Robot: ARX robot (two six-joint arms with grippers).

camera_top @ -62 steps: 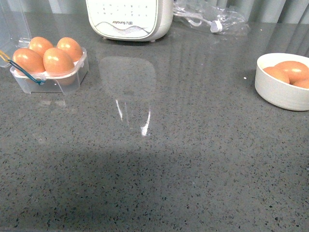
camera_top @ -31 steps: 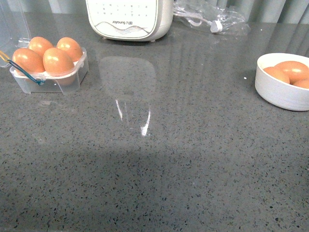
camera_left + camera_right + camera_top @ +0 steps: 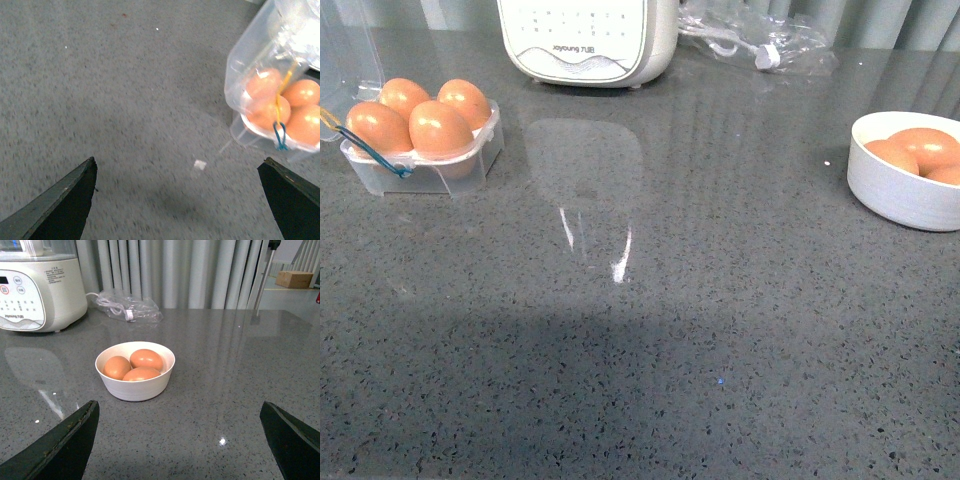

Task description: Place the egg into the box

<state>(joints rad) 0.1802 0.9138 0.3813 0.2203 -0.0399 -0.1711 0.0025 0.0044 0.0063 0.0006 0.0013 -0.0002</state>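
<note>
The box (image 3: 432,176), a clear plastic carton, stands at the far left of the grey counter with its lid (image 3: 250,50) up. Several orange-brown eggs (image 3: 440,127) fill its cells. A blue-and-yellow band (image 3: 370,152) crosses its front corner. In the left wrist view the box (image 3: 240,134) lies ahead and off to one side of my open left gripper (image 3: 179,161), which has only bare counter between its fingers. My right gripper (image 3: 178,404) is open and empty too, facing a white bowl (image 3: 135,388) with three more eggs (image 3: 146,359). Neither gripper shows in the front view.
The white bowl (image 3: 900,196) sits at the right edge of the counter. A white kitchen appliance (image 3: 588,40) stands at the back, with a clear bag holding a cable (image 3: 760,42) to its right. Grey curtains hang behind the counter.
</note>
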